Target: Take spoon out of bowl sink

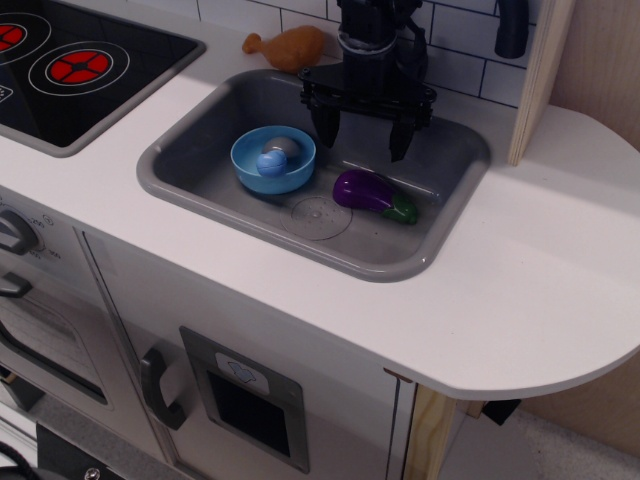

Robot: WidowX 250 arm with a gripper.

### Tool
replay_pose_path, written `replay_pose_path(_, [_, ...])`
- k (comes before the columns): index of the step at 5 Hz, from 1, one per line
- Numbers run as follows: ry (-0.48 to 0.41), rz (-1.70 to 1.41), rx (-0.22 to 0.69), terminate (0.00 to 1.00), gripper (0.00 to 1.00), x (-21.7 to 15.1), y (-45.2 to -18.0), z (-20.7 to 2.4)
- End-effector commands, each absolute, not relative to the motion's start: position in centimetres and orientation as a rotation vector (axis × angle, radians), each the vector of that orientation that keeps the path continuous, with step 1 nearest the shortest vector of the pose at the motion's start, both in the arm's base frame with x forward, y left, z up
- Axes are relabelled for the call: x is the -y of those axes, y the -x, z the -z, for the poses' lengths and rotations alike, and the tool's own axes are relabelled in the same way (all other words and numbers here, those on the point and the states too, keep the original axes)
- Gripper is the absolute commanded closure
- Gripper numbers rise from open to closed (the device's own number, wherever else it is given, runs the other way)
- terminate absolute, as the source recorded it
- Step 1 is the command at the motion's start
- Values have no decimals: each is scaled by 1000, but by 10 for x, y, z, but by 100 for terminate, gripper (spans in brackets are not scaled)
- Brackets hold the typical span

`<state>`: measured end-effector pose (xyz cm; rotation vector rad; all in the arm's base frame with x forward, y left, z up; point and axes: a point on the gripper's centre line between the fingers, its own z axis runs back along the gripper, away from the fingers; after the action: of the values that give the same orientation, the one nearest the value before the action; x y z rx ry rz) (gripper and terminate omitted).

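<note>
A light blue bowl sits in the left part of the grey sink. Inside it lies the small spoon, its blue rounded end toward the front and its grey end toward the back. My gripper hangs over the back middle of the sink, to the right of the bowl and above the eggplant. Its two black fingers are spread wide and hold nothing.
A purple eggplant with a green cap lies in the sink right of the drain mark. A black stovetop with red rings is at the left. An orange toy chicken leg lies behind the sink. A dark faucet stands at back right.
</note>
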<state>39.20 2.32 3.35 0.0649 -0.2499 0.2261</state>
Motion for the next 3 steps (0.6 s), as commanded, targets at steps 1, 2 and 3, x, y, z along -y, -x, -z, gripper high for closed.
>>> replay_pose_path(1, [-65, -226, 250, 0, 0, -23, -392, -34])
replay_pose_path(2, [-4, -240, 257, 0, 0, -34, -388, -59])
replay_pose_path(3, [25, -243, 241, 0, 0, -38, -383, -73])
